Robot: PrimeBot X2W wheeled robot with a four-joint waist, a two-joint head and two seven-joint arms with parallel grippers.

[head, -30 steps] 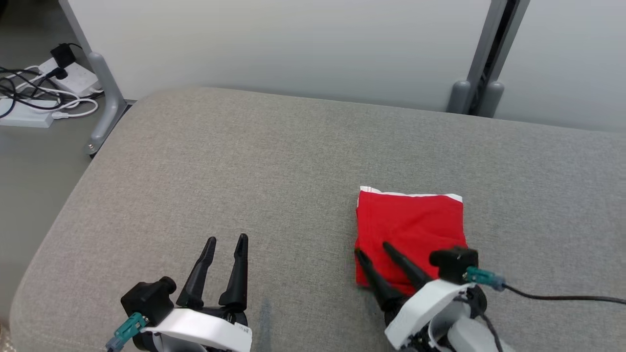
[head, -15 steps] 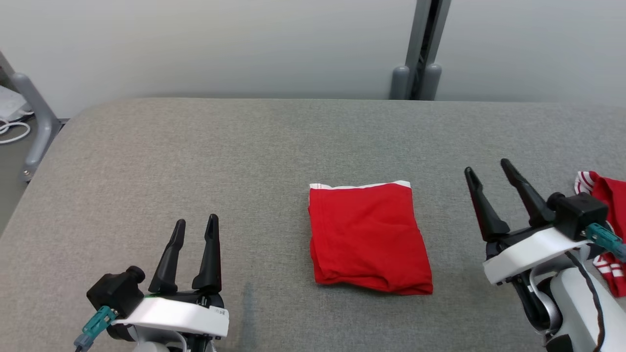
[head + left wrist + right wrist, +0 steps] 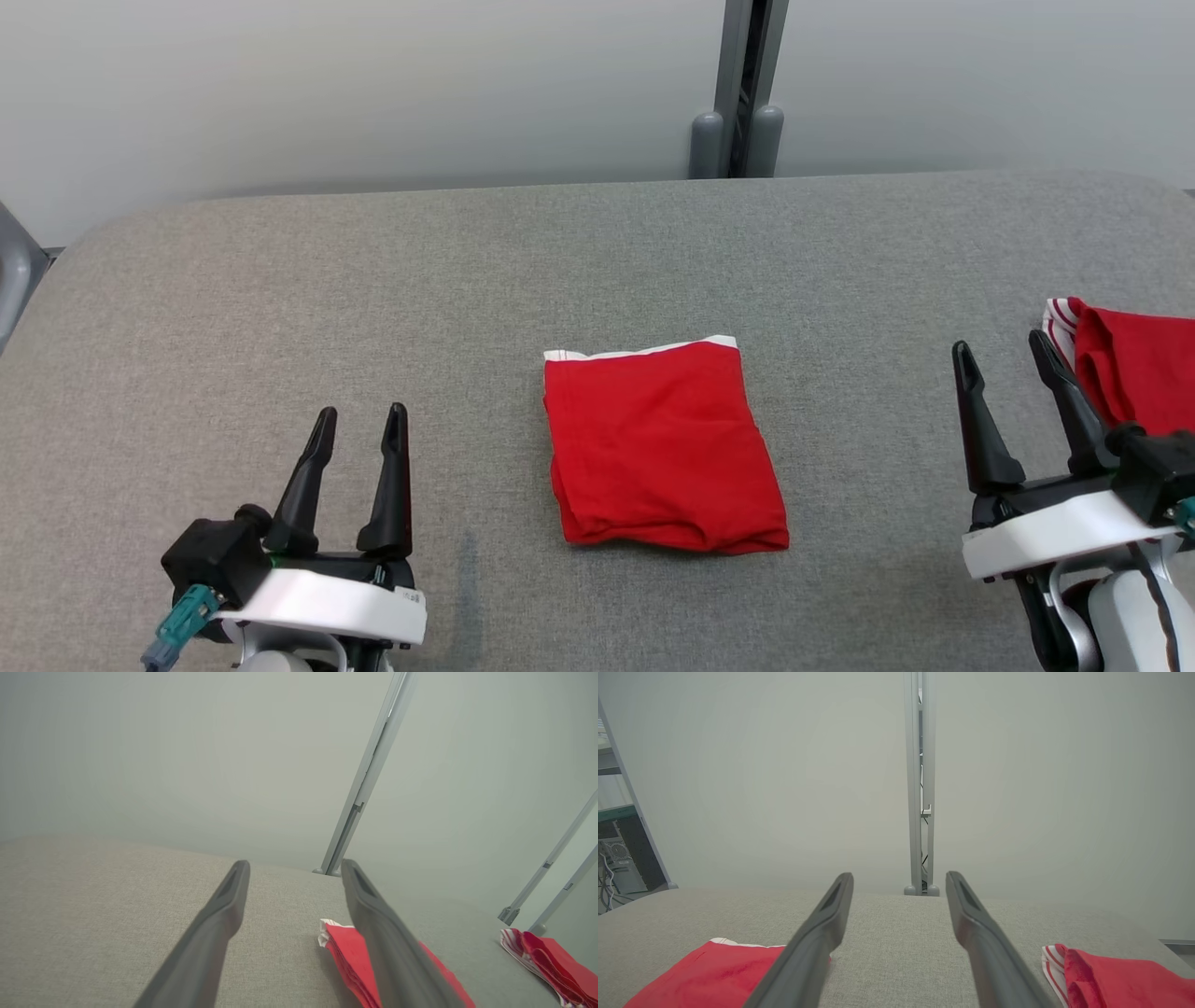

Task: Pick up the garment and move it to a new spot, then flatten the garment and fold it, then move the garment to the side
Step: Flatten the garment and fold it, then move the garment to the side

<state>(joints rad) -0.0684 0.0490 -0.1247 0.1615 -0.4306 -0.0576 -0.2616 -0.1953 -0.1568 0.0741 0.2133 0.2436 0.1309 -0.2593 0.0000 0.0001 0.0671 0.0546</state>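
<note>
Garment, red, folded, on grey table btwn left gripper & right gripper, both wide, empty.

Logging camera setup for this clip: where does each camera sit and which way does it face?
Head view: on the robot's head, looking forward and down at the grey upholstered surface and folded red garment; left gripper lower left, right gripper lower right, jaws open.
Left wrist view: on the left wrist, looking along its jaws toward the wall and metal post.
Right wrist view: on the right wrist, facing the same post between its jaws.
Shared: both wrist views show the folded garment and a striped-trimmed second red garment.
</note>
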